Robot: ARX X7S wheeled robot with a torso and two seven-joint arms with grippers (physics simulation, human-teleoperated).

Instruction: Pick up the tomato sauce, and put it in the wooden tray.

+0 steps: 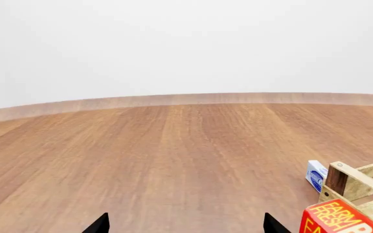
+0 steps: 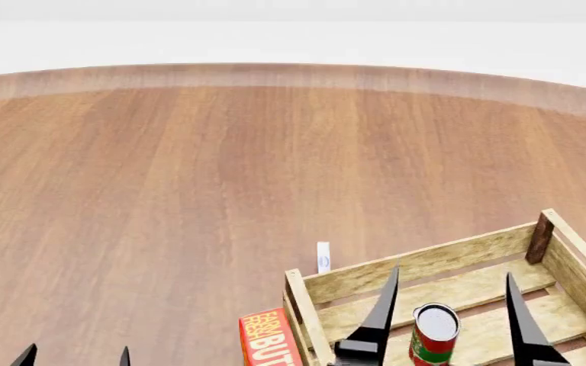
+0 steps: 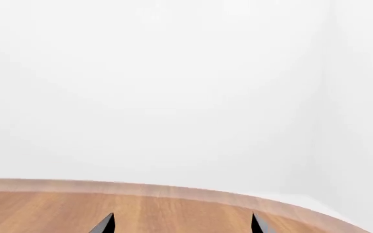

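tomato sauce (image 2: pixel 435 335) upright inside wooden tray (image 2: pixel 421 263) – below spread fingers of right gripper (image 2: pixel 454 314), not pinched. Rigid, slick tin – grab mid-label. Left gripper (image 2: pixel 75 355) open too.

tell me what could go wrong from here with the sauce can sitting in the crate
1. The right gripper stands open clear above the tomato sauce; a low sideways move could tip the upright can.
2. The wooden tray wall is below the fingers, so a low retreat might catch it.
3. The butter box sits right against the tray's outer side, where the left gripper could bump it.
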